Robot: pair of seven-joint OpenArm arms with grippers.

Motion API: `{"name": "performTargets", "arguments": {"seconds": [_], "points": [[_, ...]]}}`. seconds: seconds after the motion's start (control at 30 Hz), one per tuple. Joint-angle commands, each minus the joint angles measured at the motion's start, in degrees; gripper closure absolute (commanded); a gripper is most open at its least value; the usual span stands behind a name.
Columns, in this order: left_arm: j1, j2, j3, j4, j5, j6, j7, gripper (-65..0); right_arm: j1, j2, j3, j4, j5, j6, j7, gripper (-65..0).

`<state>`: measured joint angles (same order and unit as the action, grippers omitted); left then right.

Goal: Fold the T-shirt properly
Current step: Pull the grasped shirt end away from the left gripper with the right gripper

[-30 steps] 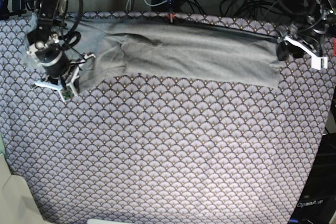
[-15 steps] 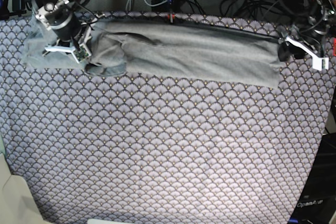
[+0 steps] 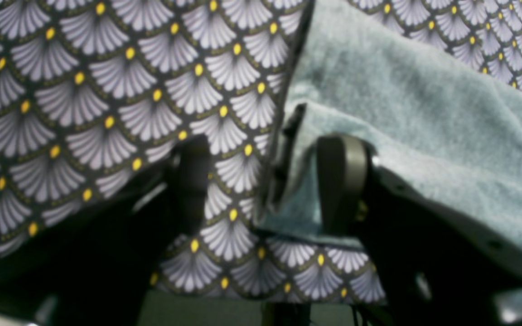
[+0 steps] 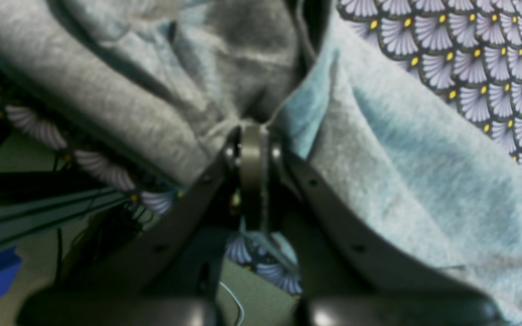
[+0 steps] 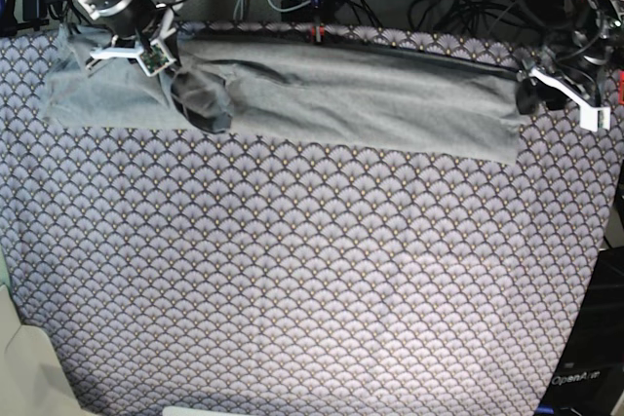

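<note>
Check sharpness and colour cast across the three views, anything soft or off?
Left wrist: fan-pattern cloth fairly sharp; gripper fingers dark and blurred; T-shirt tinted blue-green. Right wrist: soft overall; same teal cast on the shirt; right gripper near-silhouette. Base: even light, neutral grey shirt, dim far edge.

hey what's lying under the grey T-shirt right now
The T-shirt lies on the fan-patterned cloth along its far edge. Whatever is beneath the cloth, and beneath the bunched fold by the right gripper, is covered.
</note>
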<state>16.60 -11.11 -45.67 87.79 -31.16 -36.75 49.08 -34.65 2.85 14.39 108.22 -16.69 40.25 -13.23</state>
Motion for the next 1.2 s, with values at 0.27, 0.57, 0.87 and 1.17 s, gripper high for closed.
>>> {"name": "performTargets", "arguments": {"seconds": [0.27, 0.57, 0.87, 1.17], "points": [[-0.1, -1.1, -0.3, 0.7, -0.9, -0.7, -1.1, -36.6, 0.3, 4.4, 2.6, -1.5, 0.7, -0.2, 1.5, 0.0], [-0.1, -1.1, -0.3, 0.6, -0.9, -0.7, -1.1, -36.6, 3.7, 4.4, 9.1, -2.3, 0.7, -0.2, 4.0, 0.0], [-0.1, -1.1, -0.3, 0.5, -0.8, -0.7, -1.2, -36.6, 3.5, 4.4, 11.8, -3.3, 0.6, -0.2, 6.7, 0.0], [-0.1, -1.1, -0.3, 0.5, -0.8, -0.7, -1.3, -36.6, 3.4, 4.4, 16.1, -8.8, 0.6, -0.2, 13.5, 0.0]]}}
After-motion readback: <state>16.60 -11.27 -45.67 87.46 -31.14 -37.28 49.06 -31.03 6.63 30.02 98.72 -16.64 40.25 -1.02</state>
